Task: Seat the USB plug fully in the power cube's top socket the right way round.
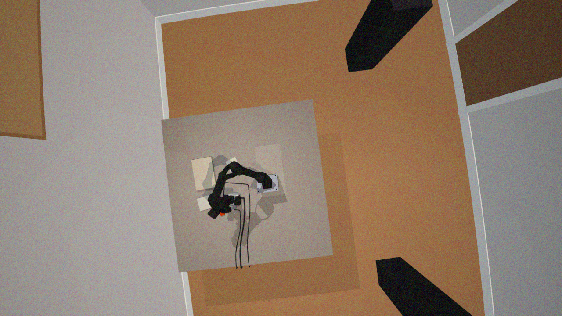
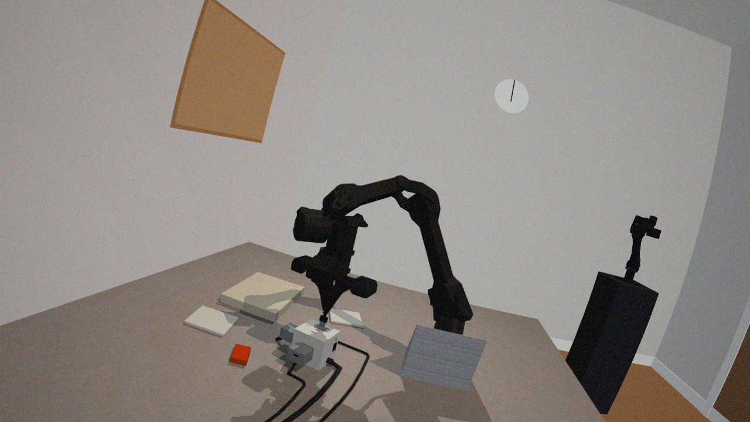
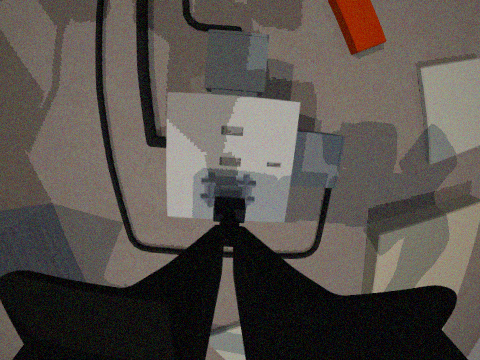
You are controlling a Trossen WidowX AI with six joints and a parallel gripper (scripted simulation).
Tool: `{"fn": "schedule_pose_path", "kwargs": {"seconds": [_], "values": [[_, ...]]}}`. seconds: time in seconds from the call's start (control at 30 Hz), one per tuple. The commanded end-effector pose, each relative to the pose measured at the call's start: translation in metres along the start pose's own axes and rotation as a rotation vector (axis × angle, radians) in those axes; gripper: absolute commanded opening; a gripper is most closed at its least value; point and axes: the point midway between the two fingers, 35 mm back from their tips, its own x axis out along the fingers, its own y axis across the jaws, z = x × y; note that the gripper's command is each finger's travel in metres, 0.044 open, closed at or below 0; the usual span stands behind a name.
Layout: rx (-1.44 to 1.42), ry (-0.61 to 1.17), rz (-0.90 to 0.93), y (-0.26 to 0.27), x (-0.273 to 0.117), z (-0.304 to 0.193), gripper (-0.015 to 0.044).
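The white power cube (image 2: 316,350) (image 3: 260,117) stands on the table with slots in its top. The small black USB plug (image 2: 323,318) (image 3: 229,209) stands upright at the top socket, near the cube edge closest to the fingers in the wrist view. My gripper (image 2: 325,311) (image 3: 228,235) points down and is shut on the plug's thin upper part. A grey stepped outline shows on the cube top beside the plug. How deep the plug sits and which way round it is cannot be told. In the top view the arm hides the plug.
Grey adapters (image 3: 237,61) (image 3: 320,159) (image 2: 300,354) sit against two cube sides. Black cables (image 3: 142,75) (image 2: 361,380) run around the cube. A red block (image 3: 359,25) (image 2: 240,354), a thick cream book (image 2: 259,295) (image 1: 202,173) and a pale pad (image 2: 210,321) lie nearby. A grey block (image 2: 443,357) stands by the arm base.
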Motion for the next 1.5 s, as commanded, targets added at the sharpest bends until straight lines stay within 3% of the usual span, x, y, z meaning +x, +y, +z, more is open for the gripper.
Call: {"fn": "schedule_pose_path", "kwargs": {"seconds": [0.0,0.93,1.47], "values": [[0.008,-0.005,0.001,-0.001,-0.003,0.000,0.0000],[0.019,-0.003,0.001,0.000,-0.019,0.000,0.0000],[0.406,-0.001,0.000,0.000,-0.017,0.000,0.0000]]}}
